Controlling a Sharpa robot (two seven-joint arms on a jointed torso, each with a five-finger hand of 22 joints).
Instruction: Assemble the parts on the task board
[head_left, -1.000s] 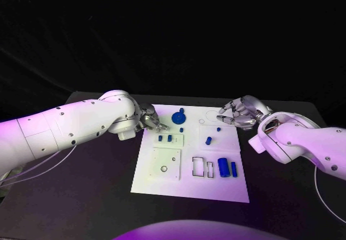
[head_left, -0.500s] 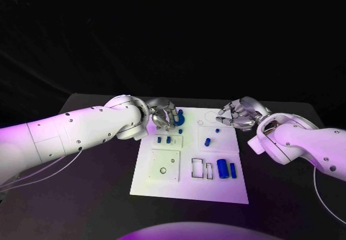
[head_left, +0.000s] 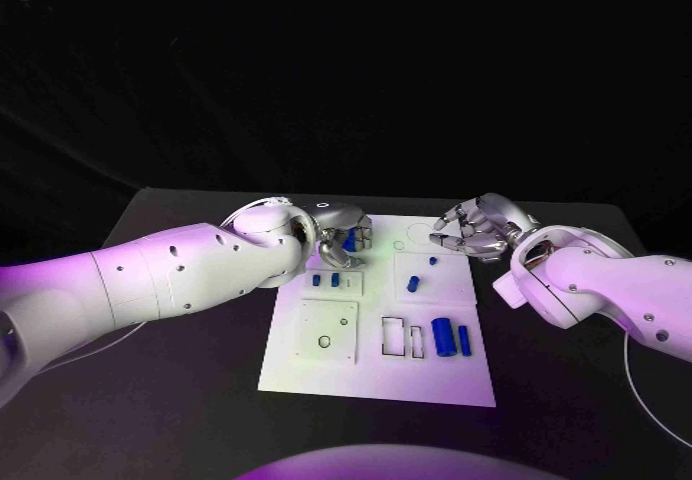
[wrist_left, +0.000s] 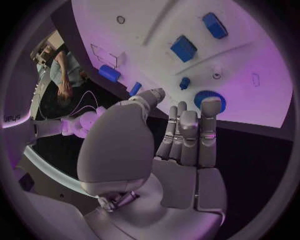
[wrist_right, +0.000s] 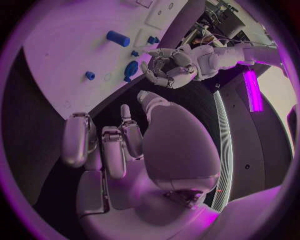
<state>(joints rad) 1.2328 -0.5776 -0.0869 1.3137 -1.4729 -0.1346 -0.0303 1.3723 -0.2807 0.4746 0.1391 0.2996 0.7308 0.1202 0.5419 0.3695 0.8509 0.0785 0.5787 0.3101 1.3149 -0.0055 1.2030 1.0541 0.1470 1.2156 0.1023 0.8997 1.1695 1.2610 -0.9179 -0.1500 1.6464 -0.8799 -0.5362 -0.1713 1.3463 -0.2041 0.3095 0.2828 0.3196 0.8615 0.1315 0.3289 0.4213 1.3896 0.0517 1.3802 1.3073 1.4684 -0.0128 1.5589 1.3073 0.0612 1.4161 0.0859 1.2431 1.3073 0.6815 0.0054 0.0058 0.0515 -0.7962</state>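
Left hand (head_left: 338, 238) hovers empty, fingers apart, over task board (head_left: 361, 375) far edge beside round blue part (wrist_left: 209, 98); right hand (head_left: 473, 228) empty, fingers curled, at far right corner.

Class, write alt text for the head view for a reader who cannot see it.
A white task board lies on a black table with small blue parts on it. The left robot hand hovers at its far edge over a round blue part; the right robot hand hovers empty nearby.

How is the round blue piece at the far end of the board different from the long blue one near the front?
The round blue disc is flat and wide; the long blue cylinder is a rod lying on its side. The disc sits at the board's far edge by the left hand; the cylinder lies near the front, with no hand close. Both are blue and rest on the white task board.
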